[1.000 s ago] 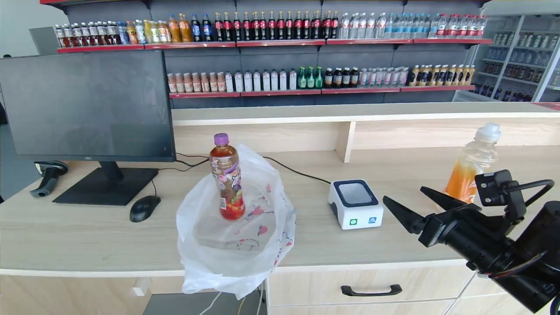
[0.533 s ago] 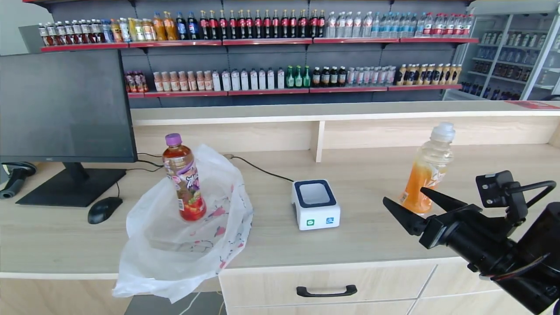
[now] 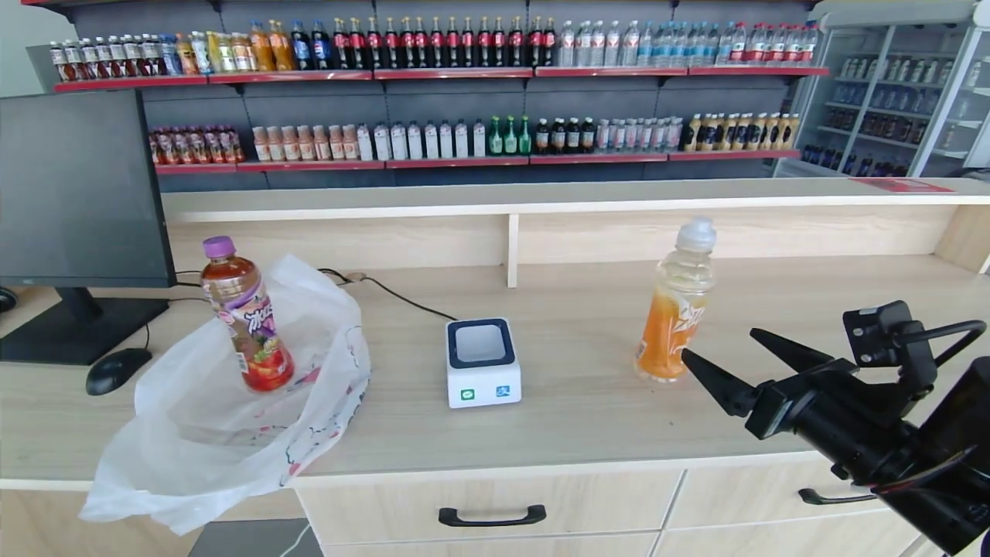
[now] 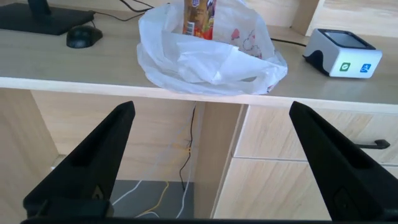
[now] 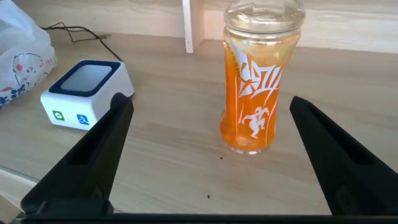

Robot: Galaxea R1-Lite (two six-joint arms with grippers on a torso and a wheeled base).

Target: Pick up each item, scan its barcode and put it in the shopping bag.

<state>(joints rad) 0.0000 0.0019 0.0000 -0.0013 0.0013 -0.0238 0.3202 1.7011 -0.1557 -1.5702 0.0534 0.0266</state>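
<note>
On the wooden counter (image 3: 588, 422), the white barcode scanner (image 3: 483, 362) sits near the front edge with its dark-framed window facing up. To the scanner's right stands the orange drink bottle (image 3: 675, 309), upright, white-capped and partly full, well apart from the scanner. To the scanner's left lies the shopping bag (image 3: 209, 433), crumpled and open, with 1 side hanging over the counter's front edge. A tea bottle with a purple cap (image 3: 246, 317) stands upright among the bag's folds.

The right gripper (image 3: 719, 344) hangs farther right of the scanner than the orange drink bottle, just beside that bottle and not touching it. Its 2 fingers are spread wide with nothing between them, and the right wrist view looks at the bottle through the gap.

The left gripper (image 4: 209, 111) is lower than the scanner and to its left, in front of the cabinet below the bag's overhang. Its 2 fingers are also spread wide and empty.

Left of the scanner, beyond the bag, are a black mouse (image 3: 118, 370) and a monitor (image 3: 77, 193).
</note>
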